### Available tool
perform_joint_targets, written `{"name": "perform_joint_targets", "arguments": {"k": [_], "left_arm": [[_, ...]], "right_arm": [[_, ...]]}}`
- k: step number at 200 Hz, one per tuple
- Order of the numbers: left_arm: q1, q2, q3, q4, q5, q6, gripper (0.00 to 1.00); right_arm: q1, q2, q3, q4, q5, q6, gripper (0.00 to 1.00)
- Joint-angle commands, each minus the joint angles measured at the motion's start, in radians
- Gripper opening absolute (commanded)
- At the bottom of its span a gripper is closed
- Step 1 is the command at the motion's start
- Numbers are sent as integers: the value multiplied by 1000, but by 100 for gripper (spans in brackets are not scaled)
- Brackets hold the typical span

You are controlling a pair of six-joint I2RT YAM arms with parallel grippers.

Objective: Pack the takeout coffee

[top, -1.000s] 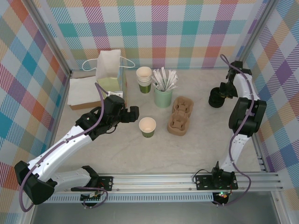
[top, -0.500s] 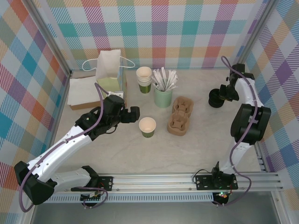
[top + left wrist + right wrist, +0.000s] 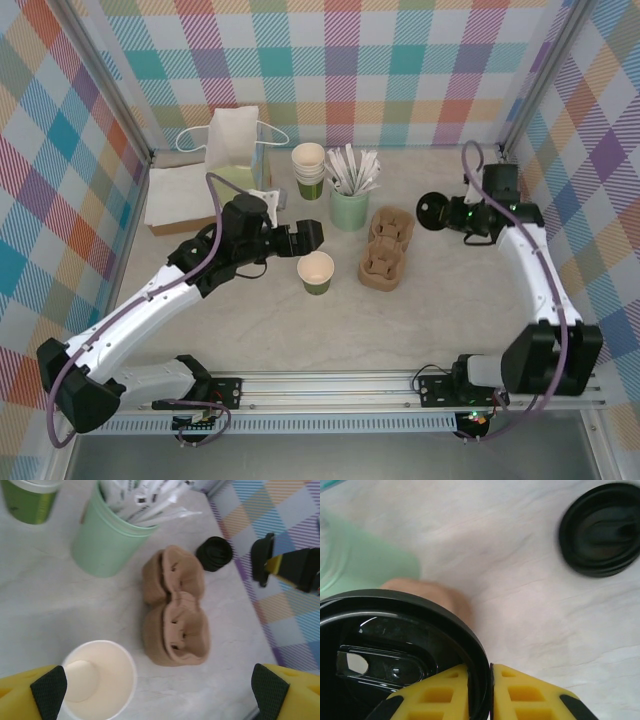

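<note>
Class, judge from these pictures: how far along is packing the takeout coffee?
Done: a black lid is picked up, pinched in the right gripper. In hand: the open left gripper hovers beside the lidless cup. Left: fit the lid, then pack the cup, probably into the paper bag.

Right gripper (image 3: 490, 682) pinches the rim of a black lid (image 3: 395, 630); second lid (image 3: 600, 530) lies apart.

Pale table (image 3: 420, 320) with cup (image 3: 316, 271), carriers (image 3: 385, 250), perhaps napkins (image 3: 180, 195)
</note>
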State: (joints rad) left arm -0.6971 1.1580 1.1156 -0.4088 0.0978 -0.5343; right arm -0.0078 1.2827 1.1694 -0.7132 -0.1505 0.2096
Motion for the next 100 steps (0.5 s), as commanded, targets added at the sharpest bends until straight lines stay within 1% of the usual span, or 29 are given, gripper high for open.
{"name": "perform_joint_targets", "arguments": {"k": [1,24,44,75,100], "left_arm": [[-1,26,16,122,137,-78,97],[-16,61,6,224,195,-131,97],[-40,91,9,280,224,-165,97],[-75,137,30,323,230,-187,97],[-98,177,54,333,237,-188,97]], "right_arm": [[89,-119,-79,85,-62,115,16],[185,-200,-131,93,-58,179,16],[260,-253,-158,96,-39,229,16],[356,-279,-153,80,-6,257,16],[408,-272,-135,77,17,264,16]]}}
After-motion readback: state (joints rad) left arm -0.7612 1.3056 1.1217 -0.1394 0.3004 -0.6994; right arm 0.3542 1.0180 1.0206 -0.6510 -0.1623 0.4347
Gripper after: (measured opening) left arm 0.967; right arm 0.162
